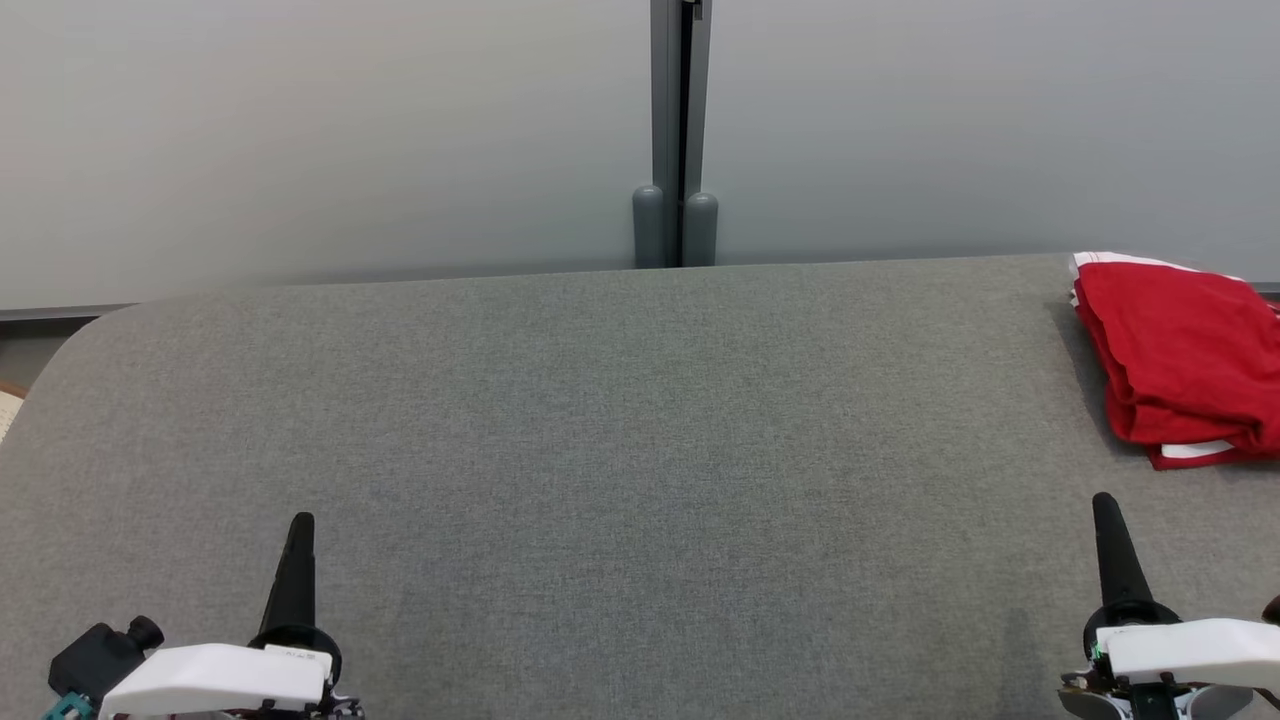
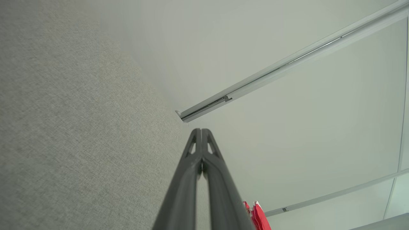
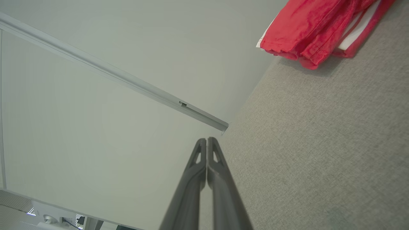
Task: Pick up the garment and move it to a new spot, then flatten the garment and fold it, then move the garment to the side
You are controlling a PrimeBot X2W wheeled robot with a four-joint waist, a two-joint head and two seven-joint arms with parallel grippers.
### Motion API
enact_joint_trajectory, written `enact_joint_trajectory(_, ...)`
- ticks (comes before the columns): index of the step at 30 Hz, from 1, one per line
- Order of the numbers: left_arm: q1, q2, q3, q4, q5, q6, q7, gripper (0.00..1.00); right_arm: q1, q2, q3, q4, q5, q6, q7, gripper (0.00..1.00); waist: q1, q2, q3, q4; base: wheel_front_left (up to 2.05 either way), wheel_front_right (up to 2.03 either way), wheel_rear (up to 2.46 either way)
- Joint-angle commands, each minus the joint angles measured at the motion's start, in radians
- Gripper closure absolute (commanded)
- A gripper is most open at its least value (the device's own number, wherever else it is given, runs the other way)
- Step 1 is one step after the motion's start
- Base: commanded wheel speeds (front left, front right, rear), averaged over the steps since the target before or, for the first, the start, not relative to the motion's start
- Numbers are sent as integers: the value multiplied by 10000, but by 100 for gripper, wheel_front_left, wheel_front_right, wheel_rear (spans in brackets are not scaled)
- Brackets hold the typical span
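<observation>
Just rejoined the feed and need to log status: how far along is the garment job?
Looks nearly finished. The red garment lies folded in layers at the far right of the table, so folding and setting aside seem done. Nothing in hand: the left gripper and right gripper are shut, empty, apart from it. Little seems left.

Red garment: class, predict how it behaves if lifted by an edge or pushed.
The garment looks soft and creased, so it would probably droop and unfold when lifted. Pushed on the textured table, its folded layers would likely bunch rather than slide.
</observation>
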Motion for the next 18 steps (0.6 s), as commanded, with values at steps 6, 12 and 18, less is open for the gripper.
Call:
enact_joint_trajectory(6, -401, 71, 159, 37, -693, -143, 173, 100, -299, -58, -102, -2, 754, 1, 199, 100, 0, -1, 28, -23, 0, 0, 0)
enact_joint_trajectory(12, -509, 69, 254, 129, -1242, -208, 321, 100, -379, -54, -183, 41, 1356, 1, 342, 100, 0, -1, 57, -48, 0, 0, 0)
enact_joint_trajectory(18, -617, 62, 344, 218, -1762, -280, 468, 100, -462, -48, -261, 76, 1926, 1, 508, 100, 0, -1, 86, -72, 0, 0, 0)
